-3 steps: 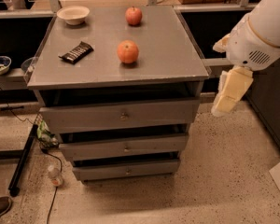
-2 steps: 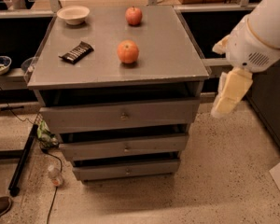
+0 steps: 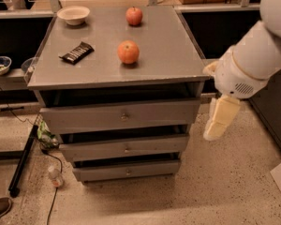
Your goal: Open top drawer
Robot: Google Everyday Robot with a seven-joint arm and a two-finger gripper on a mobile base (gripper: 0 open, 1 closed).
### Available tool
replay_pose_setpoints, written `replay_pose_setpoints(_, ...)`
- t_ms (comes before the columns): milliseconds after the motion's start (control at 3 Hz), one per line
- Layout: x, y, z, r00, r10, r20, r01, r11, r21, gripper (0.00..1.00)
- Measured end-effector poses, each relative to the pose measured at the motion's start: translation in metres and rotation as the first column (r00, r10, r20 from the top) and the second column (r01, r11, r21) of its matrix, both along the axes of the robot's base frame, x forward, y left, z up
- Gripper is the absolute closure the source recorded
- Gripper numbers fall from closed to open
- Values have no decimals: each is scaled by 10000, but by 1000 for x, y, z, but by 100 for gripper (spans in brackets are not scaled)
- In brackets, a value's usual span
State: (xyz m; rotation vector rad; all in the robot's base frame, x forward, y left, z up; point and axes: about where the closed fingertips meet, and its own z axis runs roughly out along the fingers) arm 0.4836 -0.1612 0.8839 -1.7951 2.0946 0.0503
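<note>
The top drawer is the widest of three grey drawers in a grey cabinet, with a flat front and a small round centre knob. A dark gap shows between its front and the cabinet top. My gripper hangs cream-coloured from the white arm, to the right of the cabinet, level with the top drawer's right end and apart from it. It holds nothing that I can see.
On the cabinet top lie an apple, an orange, a chocolate bar and a bowl. The middle drawer and bottom drawer sit below. A small bottle, a cable and a black stand leg lie on the floor at left.
My gripper has moved down and slightly left, closer to the top drawer's right end. The cabinet and the things on it have not moved.
</note>
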Motion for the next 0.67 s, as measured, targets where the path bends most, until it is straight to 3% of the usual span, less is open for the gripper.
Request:
replay_pose_setpoints(333, 12, 5, -39, 9991, 192, -382, -198, 9997, -145, 0)
replay_pose_setpoints(667, 13, 7, -44, 9991, 152, -404, -155, 9999, -73, 0)
